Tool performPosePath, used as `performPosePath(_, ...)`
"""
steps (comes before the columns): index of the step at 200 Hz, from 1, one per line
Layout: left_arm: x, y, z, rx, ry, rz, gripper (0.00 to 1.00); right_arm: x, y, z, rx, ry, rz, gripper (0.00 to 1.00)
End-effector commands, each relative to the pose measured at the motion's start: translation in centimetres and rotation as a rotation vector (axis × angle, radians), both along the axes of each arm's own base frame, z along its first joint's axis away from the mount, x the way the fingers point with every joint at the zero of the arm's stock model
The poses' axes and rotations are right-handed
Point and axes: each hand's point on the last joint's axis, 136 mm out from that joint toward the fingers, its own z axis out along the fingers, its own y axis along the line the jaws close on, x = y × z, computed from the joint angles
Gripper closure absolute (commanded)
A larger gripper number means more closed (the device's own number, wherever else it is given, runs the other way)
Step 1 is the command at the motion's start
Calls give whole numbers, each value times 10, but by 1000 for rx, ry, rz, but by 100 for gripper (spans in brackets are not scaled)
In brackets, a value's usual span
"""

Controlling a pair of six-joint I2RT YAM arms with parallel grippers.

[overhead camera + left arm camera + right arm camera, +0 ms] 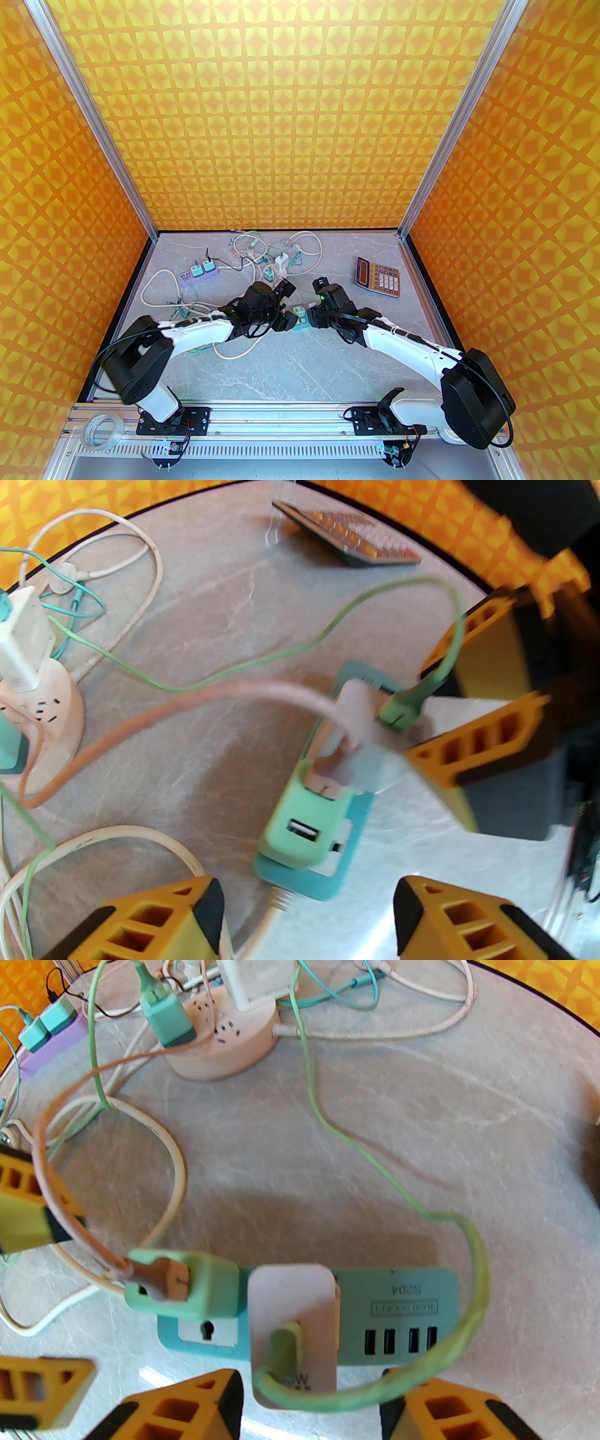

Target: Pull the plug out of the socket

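The teal socket strip [398, 1297] is lying flat on the table [328, 365], between the 2 arms. 2 plugs are being carried in it: a mint plug [187, 1283] near one end and a white plug [293, 1307] just beside it, seated upright. The white plug is being straddled by the right gripper [311, 1391]. Its fingers are being held apart, with a gap showing on at least 1 side, so no clamp is being made. The left gripper [307, 902] is likewise being held spread, near the strip's corded end, with no contact visible.

The white plug is being judged light, rigid and smooth-sided, yet tight in its socket. The strip is being judged light enough to lift along with it. The plug's 2 flat faces, low on the body, are being favoured for the grip rather than the soft green cable [473, 1297], with the strip being pinned down.
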Motion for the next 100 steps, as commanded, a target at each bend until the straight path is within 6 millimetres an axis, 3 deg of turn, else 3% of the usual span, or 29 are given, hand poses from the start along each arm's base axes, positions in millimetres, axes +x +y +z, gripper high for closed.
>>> performPosePath(1, 10, -15, 11, -4, -88, -59, 36, 0, -3, 7, -9, 8, -16, 47)
performPosePath(64, 12, -35, -8, -2, -50, -107, 37, -4, -15, 25, 2, -35, -69, 44)
performPosePath(100, 2, -50, -9, -2, -50, -144, 45, -6, -22, 32, 11, -57, -96, 44)
